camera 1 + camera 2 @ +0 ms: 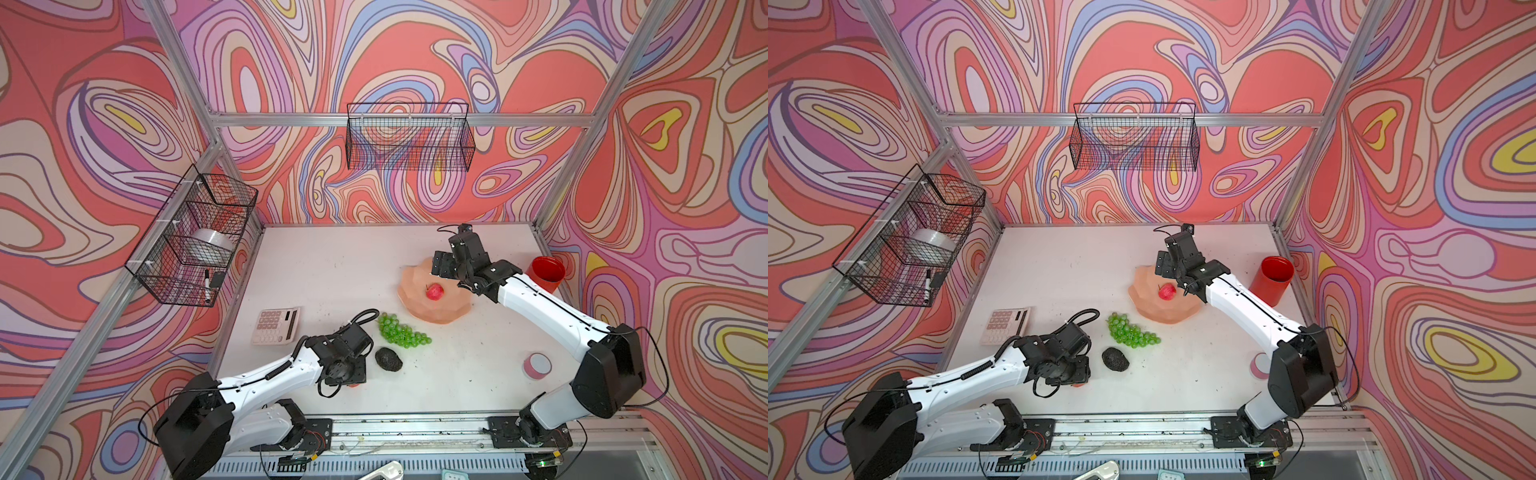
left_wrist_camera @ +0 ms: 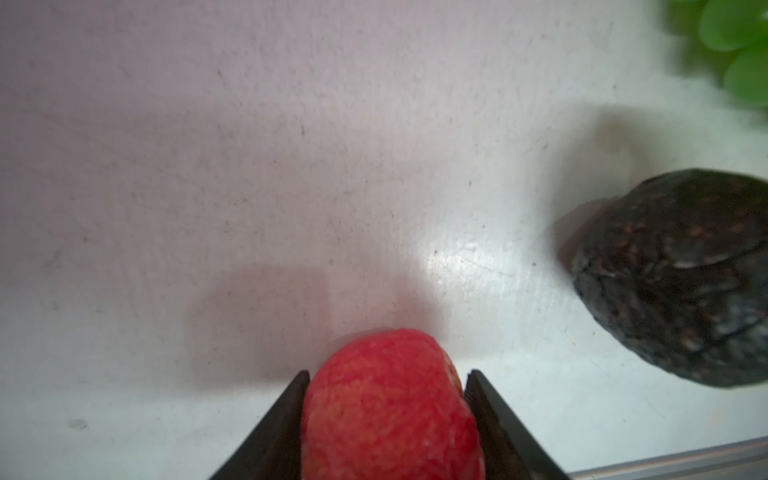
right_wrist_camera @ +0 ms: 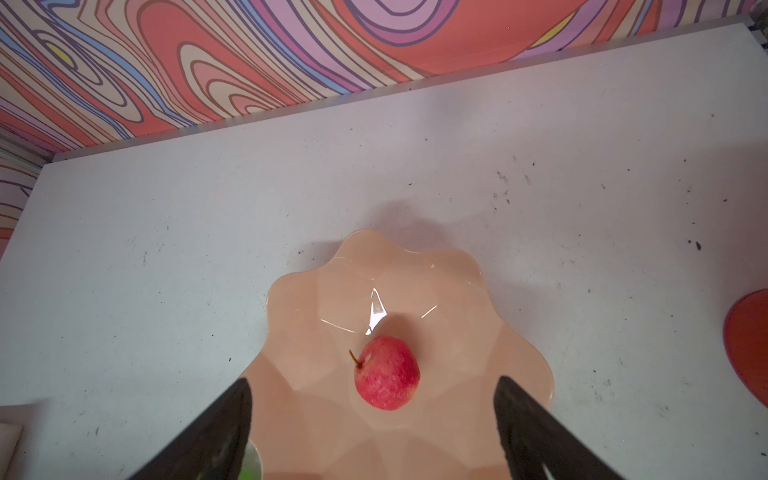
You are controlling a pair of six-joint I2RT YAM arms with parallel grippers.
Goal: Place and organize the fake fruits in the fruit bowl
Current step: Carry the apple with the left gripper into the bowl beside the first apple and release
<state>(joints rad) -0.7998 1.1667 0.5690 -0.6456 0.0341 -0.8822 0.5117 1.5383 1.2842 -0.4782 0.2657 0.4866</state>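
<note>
A red apple (image 2: pixel 390 415) is gripped by the left end effector (image 2: pixel 387 376) at the worktop's (image 2: pixel 249 166) 7 o'clock; the released right end effector (image 3: pixel 374 381) is poised over the fruit bowl (image 3: pixel 291 303), a second apple (image 3: pixel 386 372) inside.

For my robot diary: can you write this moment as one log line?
left gripper: shut on near apple | right gripper: open over bowl | far apple: in bowl | grapes, avocado: on table

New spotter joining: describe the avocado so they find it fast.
On the white table, go from the bowl toward the front, past the grapes. The avocado lies just beyond them. It alone is nearly black and bumpy; the grapes are glossy green.
</note>
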